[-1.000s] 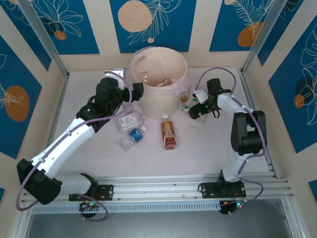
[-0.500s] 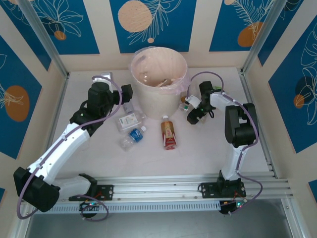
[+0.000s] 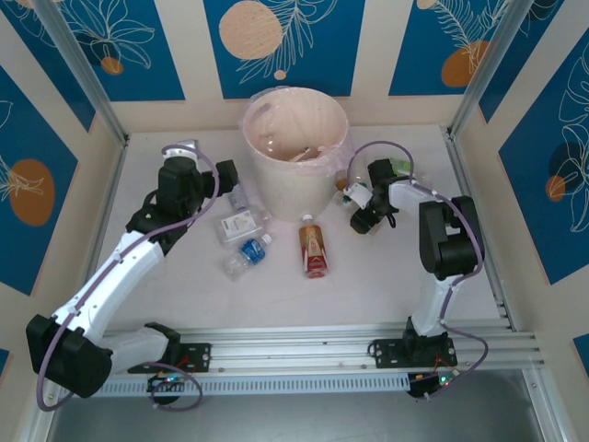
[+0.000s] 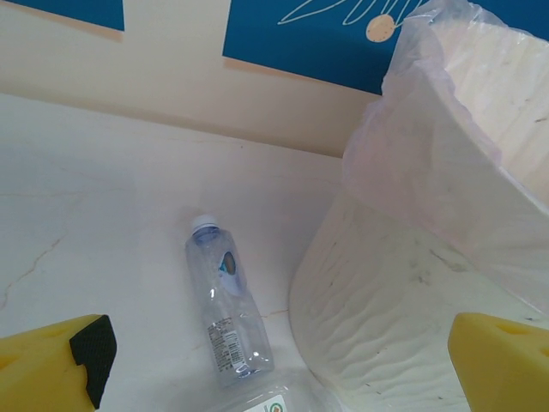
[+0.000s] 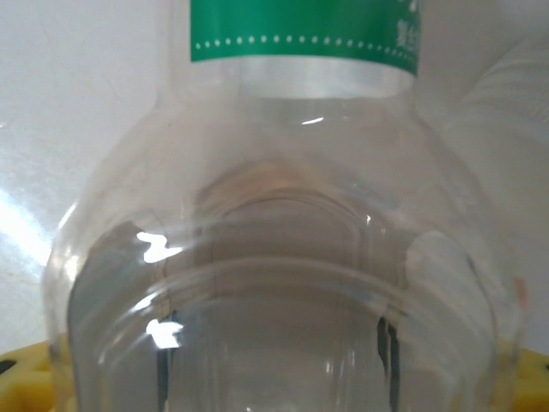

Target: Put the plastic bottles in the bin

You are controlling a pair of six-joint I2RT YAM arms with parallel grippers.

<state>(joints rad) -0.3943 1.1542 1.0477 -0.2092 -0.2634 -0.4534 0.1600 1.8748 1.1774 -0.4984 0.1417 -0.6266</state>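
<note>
Left fingers [image 4: 51, 360] spread wide, empty, right fingers [image 5: 21, 382] flanking green-labelled bottle [image 5: 274, 257], grip unclear

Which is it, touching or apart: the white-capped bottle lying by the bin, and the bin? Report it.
Apart. The left wrist view shows a strip of bare table between the white-capped bottle lying there and the wall of the bin.

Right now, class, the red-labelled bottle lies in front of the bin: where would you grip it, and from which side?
Grip the red-labelled bottle across its labelled middle, coming down from above. It lies flat, cap toward the bin, with bare table along both long sides, so open jaws should fit there.
</note>
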